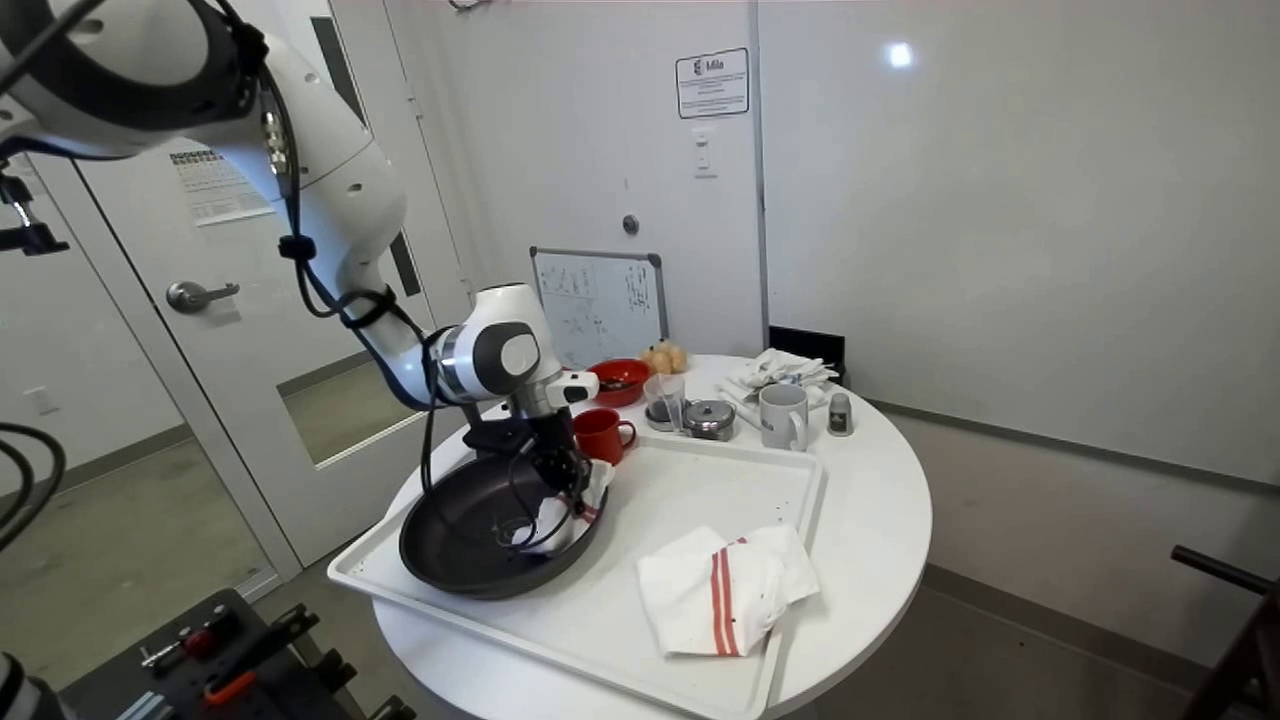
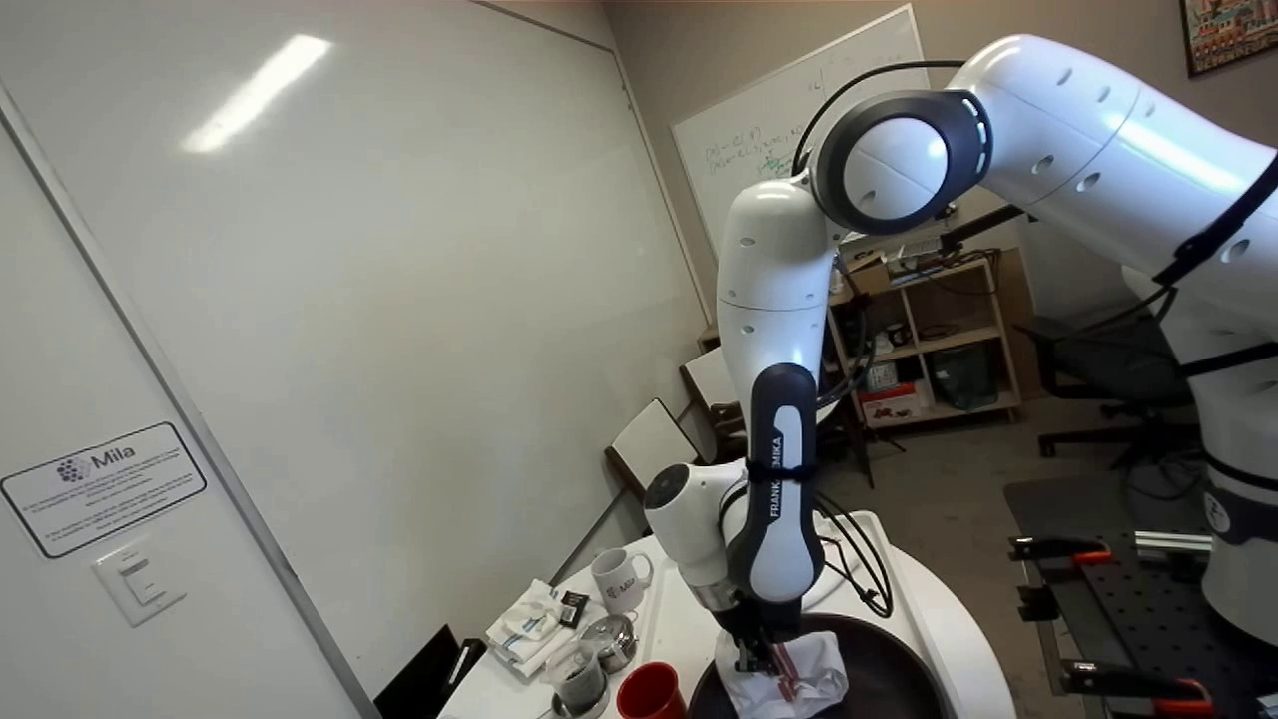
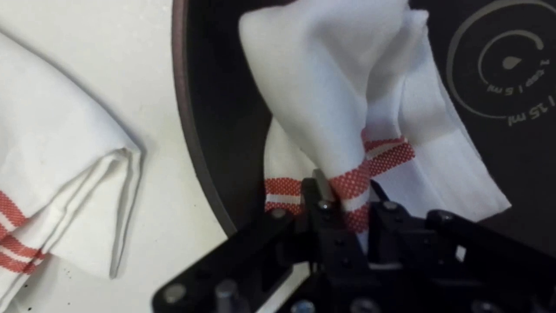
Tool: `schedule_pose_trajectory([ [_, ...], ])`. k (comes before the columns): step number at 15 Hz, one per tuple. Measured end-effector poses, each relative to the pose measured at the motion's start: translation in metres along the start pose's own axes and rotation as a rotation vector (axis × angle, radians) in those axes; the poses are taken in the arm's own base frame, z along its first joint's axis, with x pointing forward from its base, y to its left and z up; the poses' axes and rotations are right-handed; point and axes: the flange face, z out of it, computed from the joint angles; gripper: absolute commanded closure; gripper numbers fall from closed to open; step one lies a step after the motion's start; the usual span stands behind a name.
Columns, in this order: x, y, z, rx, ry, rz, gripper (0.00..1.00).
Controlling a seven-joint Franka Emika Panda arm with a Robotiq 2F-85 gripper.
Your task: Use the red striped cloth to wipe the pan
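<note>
Pinching striped cloth [image 3: 304, 74] in pan [image 3: 226, 130], tool [image 3: 347, 191]; pan lettering [image 3: 532, 114], wrist view only

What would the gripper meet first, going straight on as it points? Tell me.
Beyond the red striped cloth it holds, the gripper would likely meet the pan first, perhaps through loose folds of cloth; the remaining depth is unclear.

There are two red-striped white cloths, a bunched cloth [image 3: 330, 108] and a larger folded cloth [image 1: 728, 590]; one round black frying pan [image 1: 468, 540]; one rectangular white tray [image 1: 720, 480]; two mugs, a red mug [image 1: 597, 437] and a pale mug [image 1: 780, 418]; one red bowl [image 1: 624, 397].
</note>
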Motion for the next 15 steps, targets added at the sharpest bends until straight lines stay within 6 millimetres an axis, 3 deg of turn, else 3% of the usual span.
schedule_pose_trajectory([
  [7, 0.0056, -0.0022, 0.0060, 0.016, -0.003, -0.003, 0.96],
  [8, 0.0061, -0.0021, 0.0060, 0.018, -0.001, -0.002, 0.86],
  [14, 0.0069, -0.0012, 0.0059, 0.024, 0.003, -0.001, 0.86],
  [15, 0.0069, -0.0012, 0.0059, 0.024, 0.003, -0.001, 0.96],
])
